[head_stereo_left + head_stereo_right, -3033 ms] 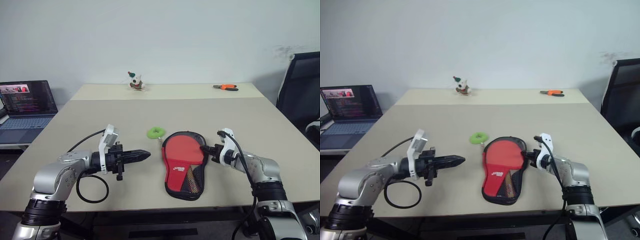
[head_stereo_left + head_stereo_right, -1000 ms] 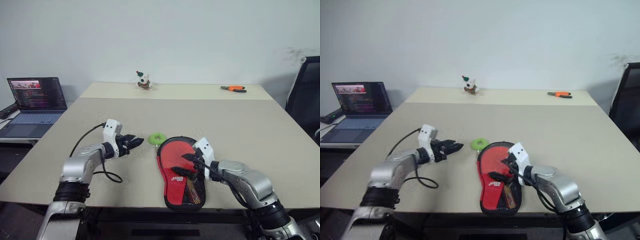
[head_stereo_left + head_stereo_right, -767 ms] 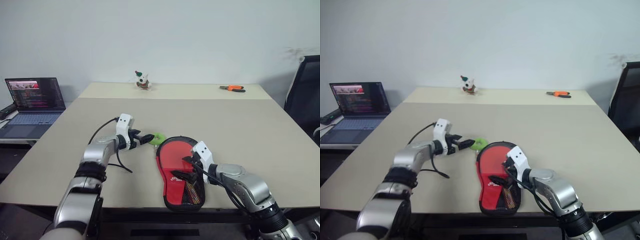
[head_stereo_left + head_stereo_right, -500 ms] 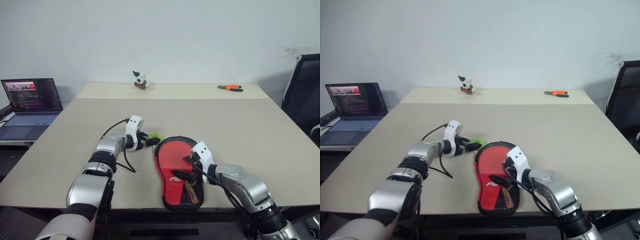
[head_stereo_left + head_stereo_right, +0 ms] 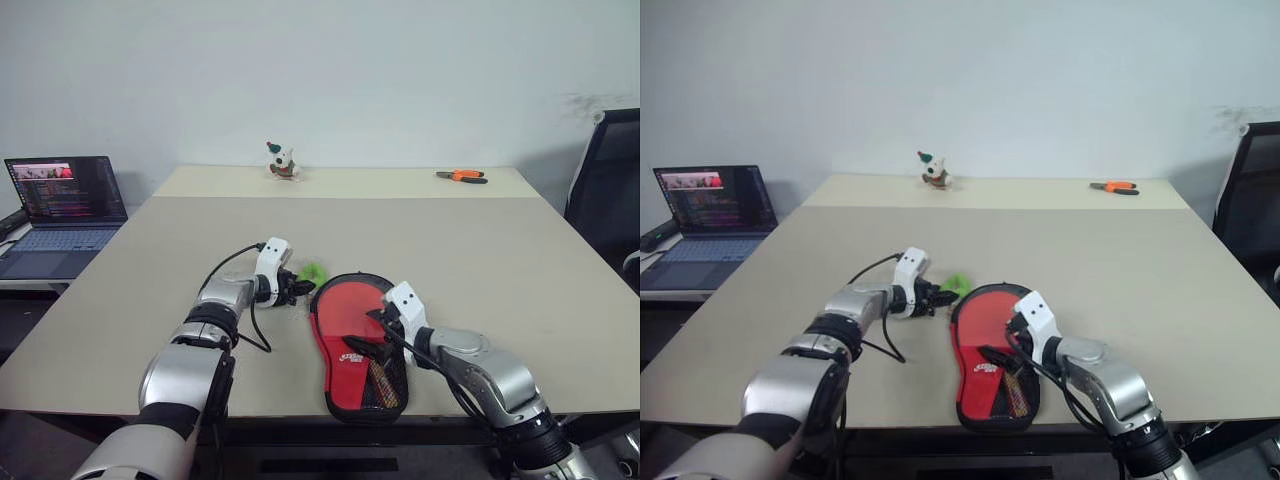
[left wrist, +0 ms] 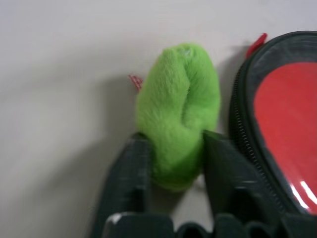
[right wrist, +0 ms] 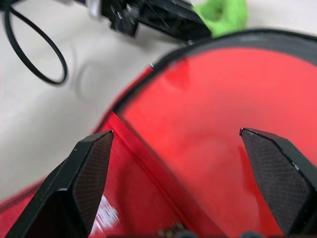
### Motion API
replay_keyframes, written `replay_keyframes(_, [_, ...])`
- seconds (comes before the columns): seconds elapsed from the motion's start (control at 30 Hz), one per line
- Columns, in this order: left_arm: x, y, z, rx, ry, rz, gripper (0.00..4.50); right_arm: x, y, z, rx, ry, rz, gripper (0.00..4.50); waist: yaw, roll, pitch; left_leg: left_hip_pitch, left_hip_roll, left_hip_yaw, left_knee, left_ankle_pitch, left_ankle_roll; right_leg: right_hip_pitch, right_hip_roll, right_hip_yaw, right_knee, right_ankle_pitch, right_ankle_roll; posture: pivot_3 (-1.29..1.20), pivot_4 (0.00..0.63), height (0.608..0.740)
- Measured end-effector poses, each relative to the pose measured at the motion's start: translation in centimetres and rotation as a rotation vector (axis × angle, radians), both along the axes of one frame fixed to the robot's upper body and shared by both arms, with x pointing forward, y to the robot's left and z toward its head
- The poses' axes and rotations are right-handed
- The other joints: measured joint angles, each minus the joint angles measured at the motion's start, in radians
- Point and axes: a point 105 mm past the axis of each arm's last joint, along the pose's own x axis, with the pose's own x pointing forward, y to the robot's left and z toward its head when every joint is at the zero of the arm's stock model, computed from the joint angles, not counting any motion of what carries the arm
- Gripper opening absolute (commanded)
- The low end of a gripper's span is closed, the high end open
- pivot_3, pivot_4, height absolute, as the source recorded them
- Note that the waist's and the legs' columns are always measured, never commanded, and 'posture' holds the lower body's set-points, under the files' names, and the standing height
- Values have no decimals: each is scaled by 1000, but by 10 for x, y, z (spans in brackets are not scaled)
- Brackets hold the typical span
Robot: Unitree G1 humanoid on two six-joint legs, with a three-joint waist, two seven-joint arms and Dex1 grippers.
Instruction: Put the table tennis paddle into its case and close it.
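Left gripper (image 6: 171, 148): clamped on green tag (image 6: 177, 114), fingers pressed against both its sides.
Right gripper (image 7: 188, 163): jaws spread wide, poised over paddle face, holding nothing.
Table tennis paddle (image 5: 350, 315): lay inside open case (image 5: 385, 385), red face up, near table (image 5: 480, 240) front edge.
Green tag: lay just beside case's rounded zipper rim.
Background: laptop (image 5: 60, 205), pliers (image 5: 461, 176), small toy (image 5: 281, 160).

Paddle handle (image 5: 377, 373) mostly hidden under black mesh of case (image 5: 340, 395). Right tool (image 5: 372, 330) covers part of red paddle face. White case lettering too small to read. Green tag (image 6: 177, 115) partly hidden between left tool (image 6: 171, 163) fingers.
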Motion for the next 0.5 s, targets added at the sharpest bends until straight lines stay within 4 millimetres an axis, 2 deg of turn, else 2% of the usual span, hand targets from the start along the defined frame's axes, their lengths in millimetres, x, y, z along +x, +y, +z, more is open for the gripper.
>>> replay_keyframes(0.07, [0,0,0,-4,1,2,35,2,3,0,-15,-12,10,4500,-1,0,0,0,0,0,0,0,0,0,0,0,1,0,0,0,150,740])
replay_keyframes(0.33, [6,8,-1,52,-46,69,17,-1,14,-15,-103,-4,85,4500,-1,-1,-1,2,0,0,1,0,0,1,0,0,1,0,1,0,150,740])
replay_keyframes(0.5, [20,11,12,181,-158,147,17,0,13,-17,-128,-4,103,4500,0,-1,-1,2,0,-1,2,0,0,2,0,0,1,1,2,0,150,740])
